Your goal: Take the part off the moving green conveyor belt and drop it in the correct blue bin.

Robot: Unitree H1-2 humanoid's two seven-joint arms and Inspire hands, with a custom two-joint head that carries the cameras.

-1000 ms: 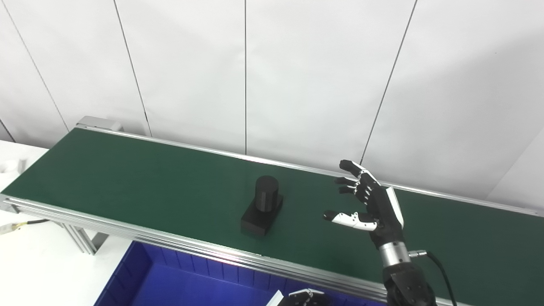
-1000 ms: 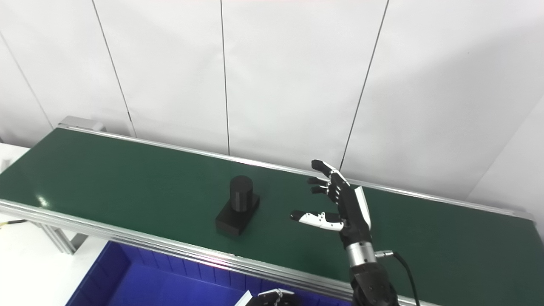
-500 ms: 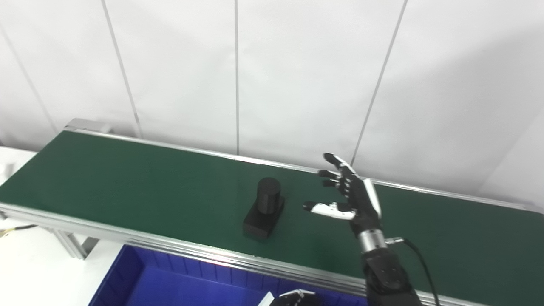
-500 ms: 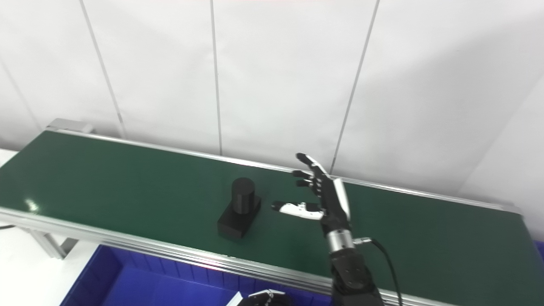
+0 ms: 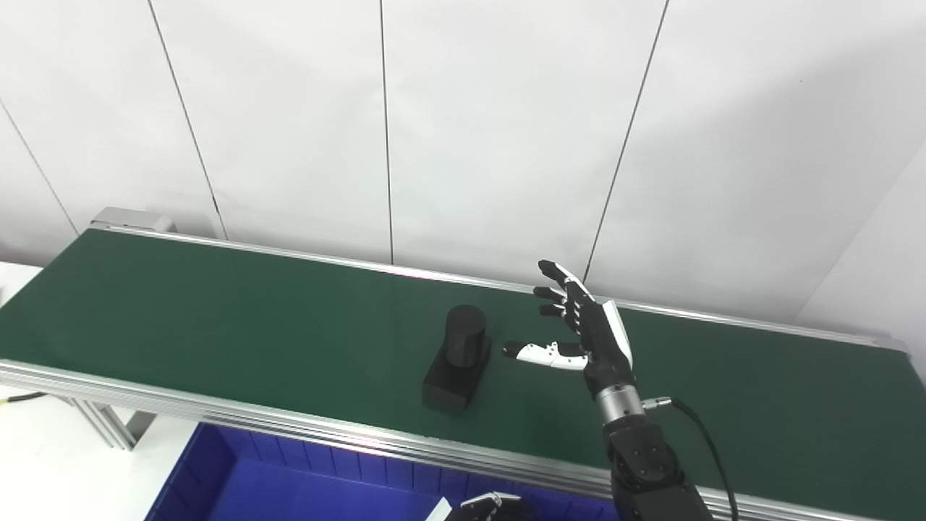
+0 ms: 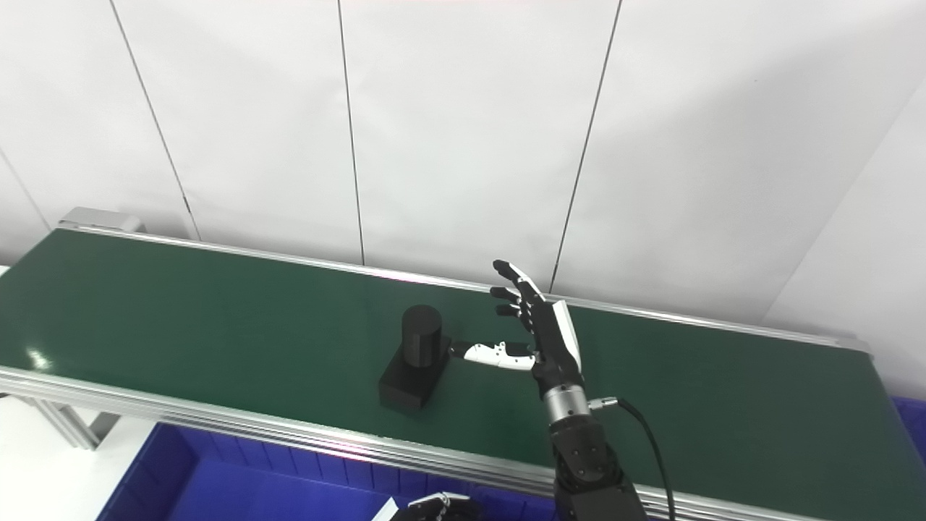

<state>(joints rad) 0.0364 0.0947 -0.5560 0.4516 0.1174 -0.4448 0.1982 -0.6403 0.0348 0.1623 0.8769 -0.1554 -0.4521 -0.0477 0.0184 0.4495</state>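
The part [image 5: 458, 359] is a black block with an upright black cylinder on it, standing near the middle of the green conveyor belt [image 5: 217, 311]. My right hand [image 5: 584, 334] is open just right of the part, fingers spread and pointing up and away. Its black thumb tip almost reaches the cylinder in the right eye view [image 6: 463, 350]; I cannot tell whether it touches. It holds nothing. Only the top of my left hand [image 5: 486, 506] shows at the bottom edge, below the belt. A blue bin [image 5: 239, 481] sits under the belt's front rail.
The belt has aluminium side rails [image 5: 289, 427] and runs from far left to near right in front of a white panelled wall. The corner of another blue bin [image 6: 913, 414] shows at the right end. A white table surface [image 5: 43, 463] lies at the lower left.
The camera has shifted. The gap between my right hand and the part has shrunk from wide to almost nothing, the thumb now next to the cylinder. The hand stays open.
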